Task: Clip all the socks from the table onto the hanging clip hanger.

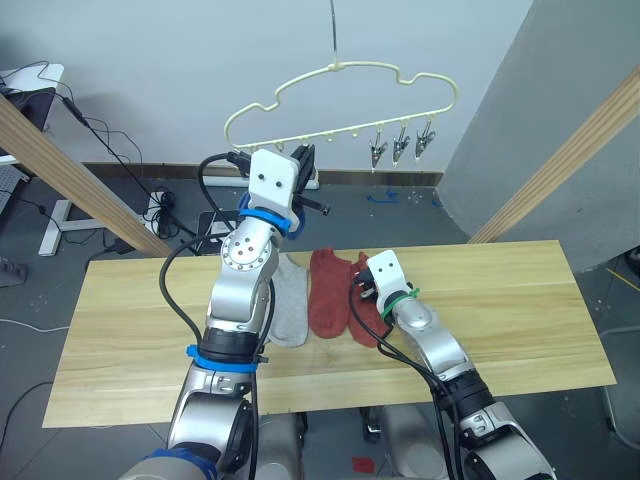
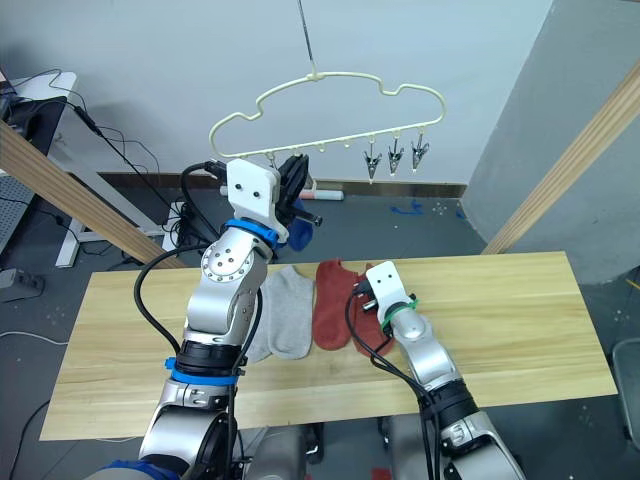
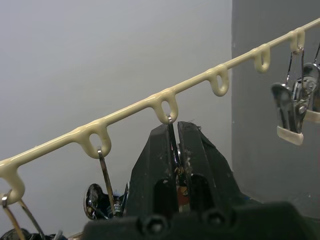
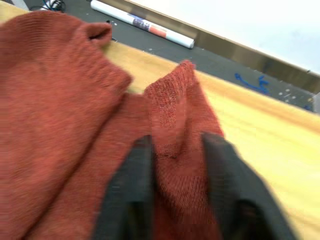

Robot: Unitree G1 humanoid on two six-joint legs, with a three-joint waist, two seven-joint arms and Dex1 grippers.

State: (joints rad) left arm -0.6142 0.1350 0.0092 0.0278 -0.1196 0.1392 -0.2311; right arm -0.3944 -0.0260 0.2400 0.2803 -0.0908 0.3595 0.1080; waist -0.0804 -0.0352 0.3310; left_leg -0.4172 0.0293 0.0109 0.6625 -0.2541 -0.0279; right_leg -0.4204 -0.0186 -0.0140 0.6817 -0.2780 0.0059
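The cream clip hanger (image 1: 400,72) hangs above the table's far edge, with three metal clips (image 1: 400,145) dangling at its right end. My left gripper (image 3: 175,145) is raised to the bottom rail and is shut on a clip hanging from one loop. Two light grey socks (image 2: 285,315) and two rust red socks (image 2: 330,300) lie side by side on the table (image 1: 500,300). Down on the right-hand red sock (image 4: 170,115) is my right gripper (image 4: 175,150), closing on a raised fold of it. A bit of blue fabric (image 2: 299,236) shows just below the left gripper.
Slanted wooden poles stand at the left (image 1: 70,170) and right (image 1: 570,160) of the table. Cables and a power strip (image 1: 160,205) lie on the floor behind. A white tube (image 4: 142,24) rests on the floor past the far edge.
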